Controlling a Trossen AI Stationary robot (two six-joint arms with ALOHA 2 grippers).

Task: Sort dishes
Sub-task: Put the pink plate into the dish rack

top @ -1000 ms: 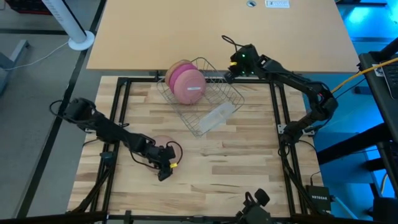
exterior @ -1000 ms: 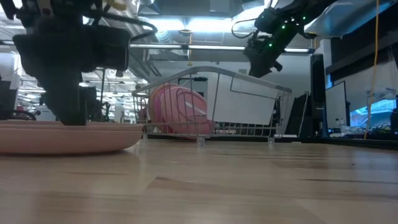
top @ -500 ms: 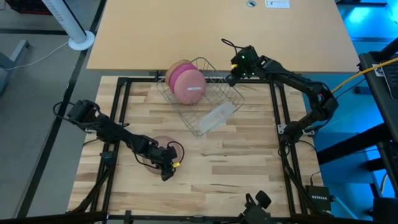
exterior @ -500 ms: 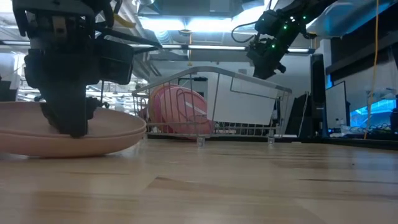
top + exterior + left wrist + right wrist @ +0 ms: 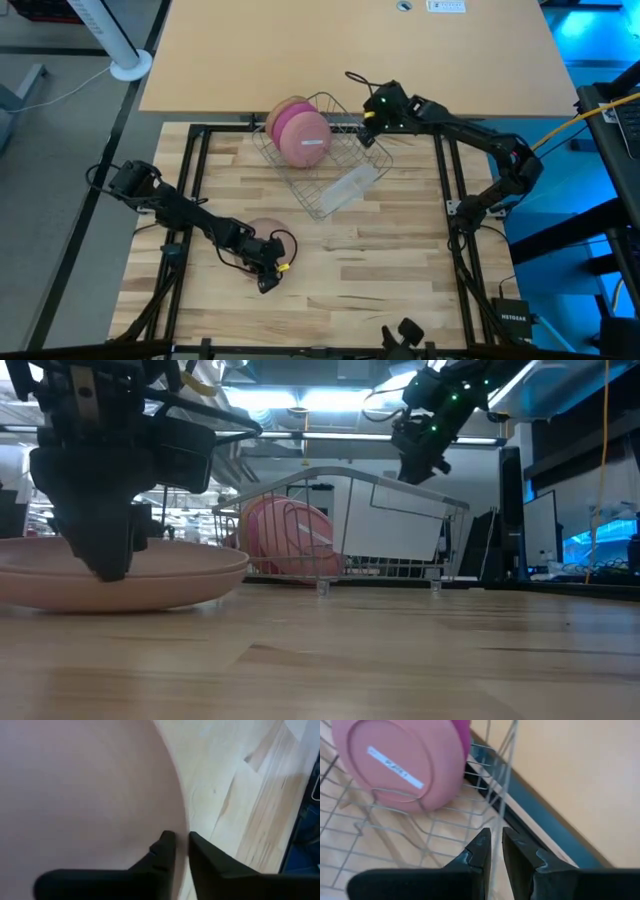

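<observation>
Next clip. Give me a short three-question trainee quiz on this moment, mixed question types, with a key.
1. True or false: the left gripper is closed on the rim of the pale pink plate.
2. How many plates stand in the wire rack? A) one B) two C) three
3. Which gripper is at the rack's top wire, and on which side of the table?

Key
1. True; the plate's rim sits between its fingers.
2. C; the pink plate, the magenta plate and the tan-orange plate behind it.
3. The right gripper, at the table's far side.
</observation>
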